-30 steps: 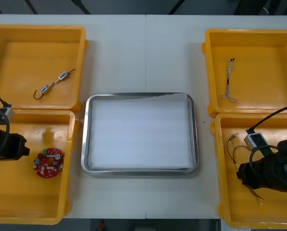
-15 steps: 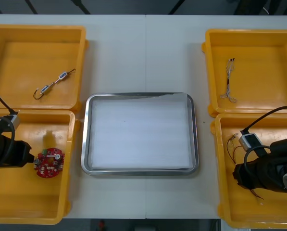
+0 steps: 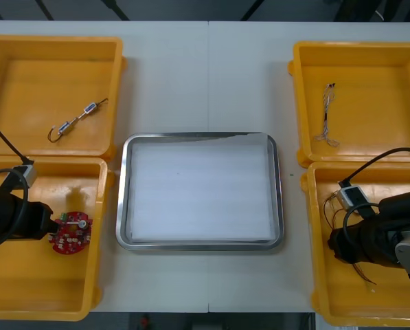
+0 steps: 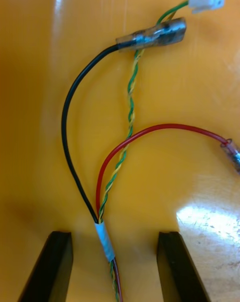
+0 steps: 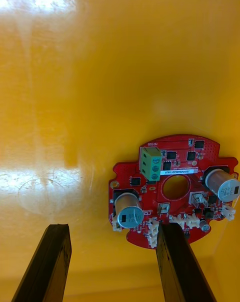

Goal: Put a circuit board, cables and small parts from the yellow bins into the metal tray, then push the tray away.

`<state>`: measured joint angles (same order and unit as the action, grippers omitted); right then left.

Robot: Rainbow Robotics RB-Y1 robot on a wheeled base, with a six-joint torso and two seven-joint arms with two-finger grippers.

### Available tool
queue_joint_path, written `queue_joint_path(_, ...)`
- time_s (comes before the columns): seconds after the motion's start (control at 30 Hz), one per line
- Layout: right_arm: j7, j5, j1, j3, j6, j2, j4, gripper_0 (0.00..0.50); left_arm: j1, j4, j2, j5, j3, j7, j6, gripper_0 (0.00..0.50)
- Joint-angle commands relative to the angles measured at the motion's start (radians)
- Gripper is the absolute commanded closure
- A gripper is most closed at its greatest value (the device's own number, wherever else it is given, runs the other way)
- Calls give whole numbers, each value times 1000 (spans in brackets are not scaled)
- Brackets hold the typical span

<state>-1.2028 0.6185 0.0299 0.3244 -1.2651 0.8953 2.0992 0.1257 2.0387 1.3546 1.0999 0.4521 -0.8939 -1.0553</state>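
While left end effector (image 5: 112,232) gapes at circuit board (image 5: 172,189), right end effector (image 4: 114,237) gapes astride cables (image 4: 125,132). White-lined tray (image 3: 122,206), light table (image 3: 205,75).

You see: light table (image 3: 163,82) | seam (image 3: 208,82) down the table's middle | dark floor (image 3: 177,8) past the table's far edge | more floor at its near edge

Red circuit board (image 5: 187,174), yellow bins (image 3: 53,40), green-and-yellow twisted cable (image 4: 131,107), white-lined metal tray (image 3: 201,199)
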Motion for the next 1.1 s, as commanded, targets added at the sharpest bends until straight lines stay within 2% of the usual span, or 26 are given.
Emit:
queue_joint_path(0.03, 43, -8, -13, 24, 7, -18, -8, 433, 58, 14, -11, -23, 57, 56, 18, 0)
queue_joint_path(0.07, 45, -8, -13, 24, 7, -19, -8, 484, 60, 14, -9, -28, 62, 58, 21, 0)
queue_joint_path(0.1, 45, -8, -13, 24, 7, -18, -8, 500, 60, 14, -11, -34, 63, 59, 23, 0)
queue_joint_path(0.5, 28, -16, -31, 1, -8, -18, -7, 500, 57, 6, -11, -75, 63, 62, 23, 0)
queue_joint_path(0.83, -11, -8, -65, -90, -160, -18, 82, 500, 58, 6, -9, -94, 92, 70, 34, 0)
queue_joint_path(0.93, -21, 9, -65, -127, -206, -18, 114, 500, 57, 6, -9, -95, 94, 73, 34, 0)
queue_joint_path(1.1, -44, 99, -67, -223, -293, -18, 166, 500, 57, 6, -12, -111, 114, 81, 52, 0)
